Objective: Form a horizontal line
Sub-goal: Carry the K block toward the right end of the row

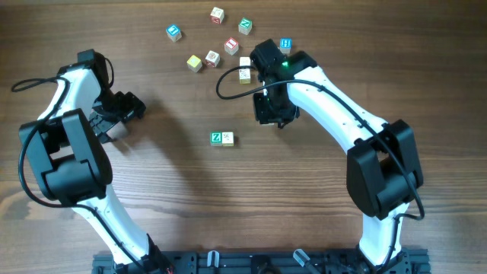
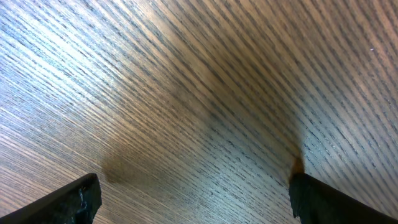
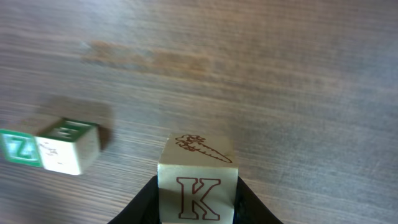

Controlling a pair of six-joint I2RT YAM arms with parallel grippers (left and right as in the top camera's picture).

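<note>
The horizontal line is a short row of two cubes: a green-faced Z cube (image 1: 216, 138) touching a cream cube (image 1: 227, 138). In the right wrist view the Z cube (image 3: 15, 148) and the cream cube (image 3: 65, 146) lie at the left. My right gripper (image 3: 198, 200) is shut on a pale yellow cube (image 3: 198, 186) with a red K and a carrot drawing. It is held above the table, to the right of the row. From overhead the right gripper (image 1: 269, 114) hides that cube. My left gripper (image 1: 128, 109) is open over bare wood, empty, far left of the row.
Loose cubes are scattered at the back: blue (image 1: 174, 32), cream (image 1: 218, 14), teal (image 1: 245, 25), blue (image 1: 285, 44), red (image 1: 231, 46), yellow (image 1: 195, 62), and several more beside them. A black cable (image 1: 224, 80) loops by the right wrist.
</note>
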